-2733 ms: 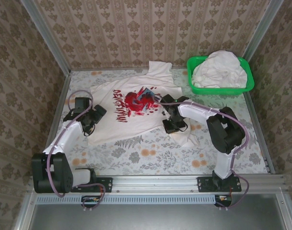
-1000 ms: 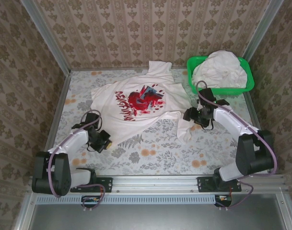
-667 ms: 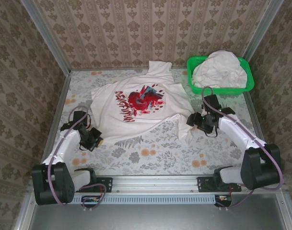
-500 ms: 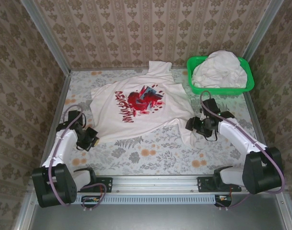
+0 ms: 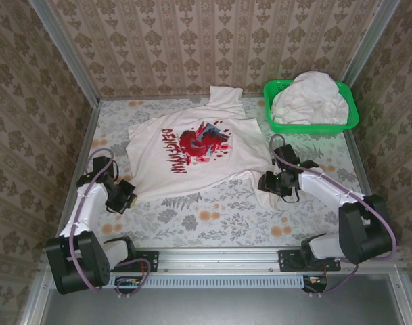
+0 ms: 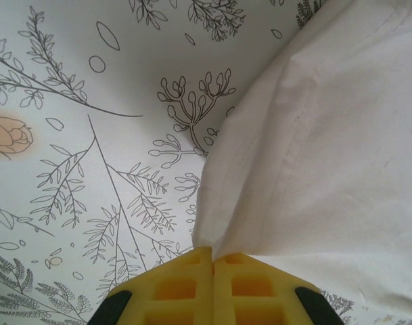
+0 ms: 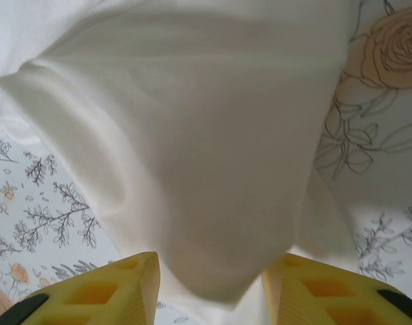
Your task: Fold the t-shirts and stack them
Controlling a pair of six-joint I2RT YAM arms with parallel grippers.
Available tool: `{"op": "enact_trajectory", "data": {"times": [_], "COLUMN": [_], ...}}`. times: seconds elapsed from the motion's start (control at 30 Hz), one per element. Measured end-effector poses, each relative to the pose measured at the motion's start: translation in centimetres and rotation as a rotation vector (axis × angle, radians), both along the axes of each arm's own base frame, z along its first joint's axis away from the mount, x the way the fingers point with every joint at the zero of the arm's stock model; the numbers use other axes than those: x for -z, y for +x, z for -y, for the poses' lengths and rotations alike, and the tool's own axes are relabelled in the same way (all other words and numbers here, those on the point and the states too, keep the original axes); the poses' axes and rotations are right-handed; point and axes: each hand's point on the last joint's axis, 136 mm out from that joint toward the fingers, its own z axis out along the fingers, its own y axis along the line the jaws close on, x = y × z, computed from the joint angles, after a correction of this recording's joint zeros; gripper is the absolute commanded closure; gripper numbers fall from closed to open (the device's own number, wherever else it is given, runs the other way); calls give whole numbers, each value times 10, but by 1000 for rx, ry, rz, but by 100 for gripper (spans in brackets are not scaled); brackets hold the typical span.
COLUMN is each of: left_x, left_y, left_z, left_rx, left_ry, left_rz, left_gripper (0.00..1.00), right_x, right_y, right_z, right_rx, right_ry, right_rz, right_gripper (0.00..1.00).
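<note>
I read this as the very start of the job, with nothing folded and nothing stacked. The printed shirt (image 5: 192,150) lies open and face up in the middle of the table (image 5: 212,220), its red graphic showing. It is mostly flat, with some rumpling along its near edge and around to 4 o'clock.

The left gripper (image 5: 122,196) sits at about 8 o'clock from the shirt's centre. In the left wrist view its yellow fingers (image 6: 178,288) are pressed together on a corner of the white cloth, so that side is clamped. The cloth runs off taut from the pinch towards 1 o'clock in that view.

The right gripper (image 5: 268,183) is at about 4 o'clock from the shirt's centre, at the bunched end of the cloth. In its wrist view the fingers (image 7: 134,274) stand apart with a hump of fabric sitting in the gap. I judge that side parted around the cloth and not pinching it (the tips themselves are in view near the bottom of the frame).

Over at 1 o'clock on the table, the green basket (image 5: 312,126) holds a heap of white shirts (image 5: 308,98), and none of them is laid out yet.

What is left, then, is nearly all of it. The right side needs a firm hold, then this shirt gets smoothed, folded and set down. After that the basket's load has to come out, get folded and go on top.
</note>
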Motion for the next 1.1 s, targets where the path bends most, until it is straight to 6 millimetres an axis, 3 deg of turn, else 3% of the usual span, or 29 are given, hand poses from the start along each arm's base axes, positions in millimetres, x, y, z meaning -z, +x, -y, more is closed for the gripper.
{"op": "enact_trajectory", "data": {"times": [0.17,0.23,0.37,0.53,0.63,0.7,0.93,1.1], "left_x": [2,2,2,5,6,6,5,-2], "left_y": [2,3,5,7,6,7,6,5], "left_z": [0,0,0,-1,-1,-1,-1,-1], "left_rx": [-4,-4,-9,-11,-11,-11,-11,-12], "left_ry": [-1,0,0,-2,-3,-2,0,3], "left_rz": [8,14,19,12,7,7,10,19], "left_gripper": [100,100,100,100,100,100,100,100], "right_x": [17,18,18,28,28,22,-6,-39], "right_y": [0,0,-5,-20,-22,-20,-26,-34], "right_z": [-3,-4,-4,-2,-2,-2,-1,1], "right_rx": [-10,-19,-36,-45,-54,-61,-29,38], "right_ry": [5,7,7,10,13,16,40,84], "right_rz": [-48,-50,-43,-78,-77,-54,3,60], "right_gripper": [54,49,48,67,88,100,100,100]}}
